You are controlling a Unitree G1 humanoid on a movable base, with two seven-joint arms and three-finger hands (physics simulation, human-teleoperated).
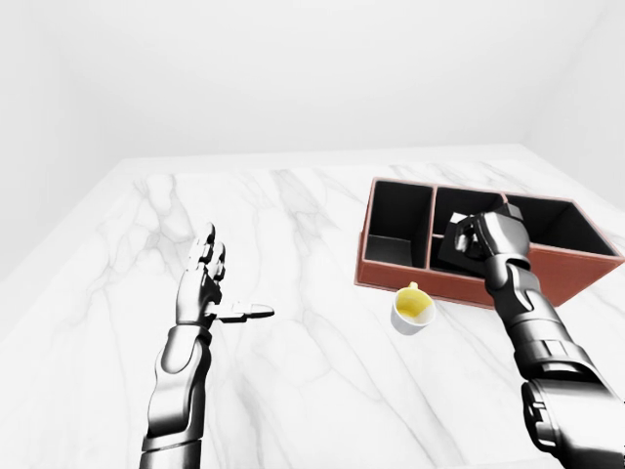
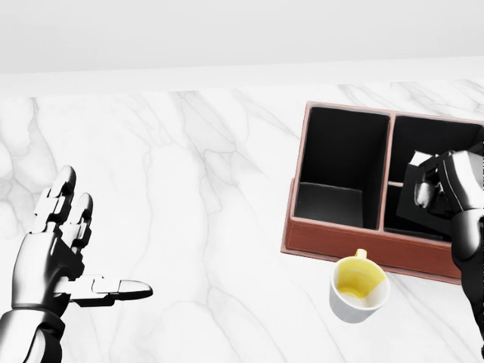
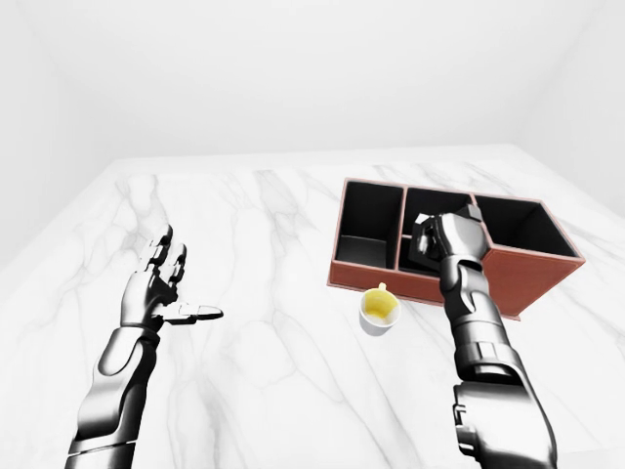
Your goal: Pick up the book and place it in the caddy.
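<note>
**Book over caddy middle bay, release pending**

Book (image 2: 418, 180): dark, flat, only partly visible behind the fingers. Held tilted at the caddy (image 2: 344, 244), over/into its middle compartment in the eye views (the right-hand one of the two bays the head view shows). Can't tell whether its lower edge already rests on the compartment floor; too dark in there.

R hand (image 2: 442, 189): fingers curled round the book's upper part, clamped on it. Wrist and forearm come up from the bottom right of the head view, crossing the caddy's near wall.

Progress, my read: pick-up done, transport done, book at or inside the target bay. Left: lower it fully, open fingers, pull the hand out clear of the walls. Call it late placing stage. Not yet placed, since the grip is on.

L hand (image 1: 202, 289): idle, fingers spread apart, thumb out sideways, holding nothing. Hovers over bare marble well apart from the caddy.

Caddy: reddish-brown outer walls, black lining, three long bays in the left-eye view; middle bay has a cross divider making a small pocket at its near end.

Cup (image 2: 358, 290): white, yellow inside, small handle pointing at the caddy, just beside its near wall. Could get clipped by the forearm on withdrawal.

Surface: white marble w/ grey veining, large slab (image 1: 312, 381). Room: plain white walls, nothing else seen.
</note>
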